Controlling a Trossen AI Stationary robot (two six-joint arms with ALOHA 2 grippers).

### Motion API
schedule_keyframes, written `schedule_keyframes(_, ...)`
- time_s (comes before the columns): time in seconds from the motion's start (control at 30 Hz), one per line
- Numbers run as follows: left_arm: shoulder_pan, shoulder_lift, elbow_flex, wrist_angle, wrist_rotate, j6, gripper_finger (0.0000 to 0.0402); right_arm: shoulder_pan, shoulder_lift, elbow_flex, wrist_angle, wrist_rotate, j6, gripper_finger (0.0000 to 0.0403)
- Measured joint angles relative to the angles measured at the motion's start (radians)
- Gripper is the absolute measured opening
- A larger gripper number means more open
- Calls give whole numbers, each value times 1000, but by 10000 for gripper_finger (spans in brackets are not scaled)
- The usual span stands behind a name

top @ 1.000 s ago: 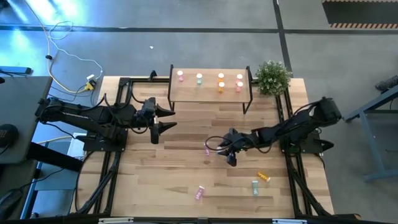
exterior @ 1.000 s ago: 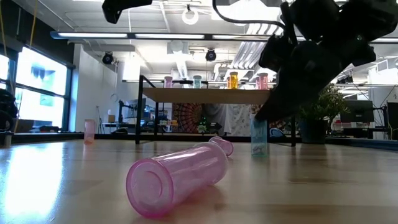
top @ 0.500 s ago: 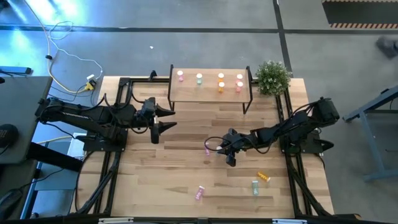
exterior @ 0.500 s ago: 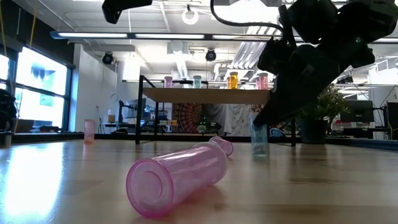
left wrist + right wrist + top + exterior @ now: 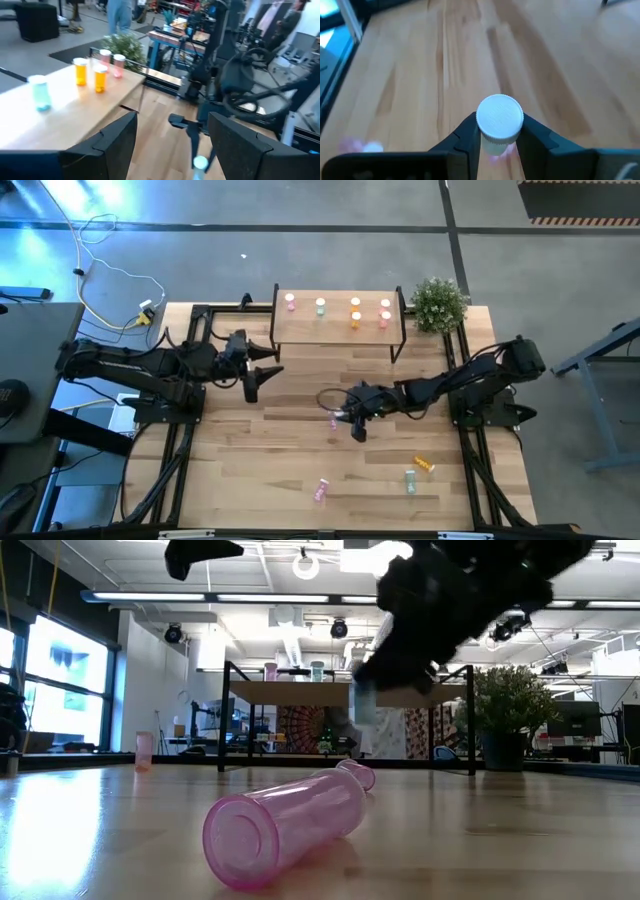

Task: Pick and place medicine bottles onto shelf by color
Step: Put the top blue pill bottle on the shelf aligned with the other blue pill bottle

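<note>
A: Bottle (image 5: 499,125) with the white cap: who has it?

B: The right pincer (image 5: 496,134), closed on its neck just under the cap, clear above the surface (image 5: 300,450) mid-table.

A: How will it handle?

B: Likely light, stiff and smooth plastic; gripping below the cap should stop slipping. The left pincer (image 5: 167,140) waits open near the shelf (image 5: 335,328), where six bottles stand. Several more lie on the surface.

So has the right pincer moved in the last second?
Yes. The right pincer, shut on a bottle, has shifted left across the table, away from the plant.
</note>
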Motion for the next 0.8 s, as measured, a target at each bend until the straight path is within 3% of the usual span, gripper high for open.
schedule_keyframes(0.43,133,-22,0,0,10,83,234,-211,0,306,-145,57,-153,91)
schedule_keyframes(0.8,148,-21,0,1,35,130,234,-392,-1,483,-261,75,-275,91)
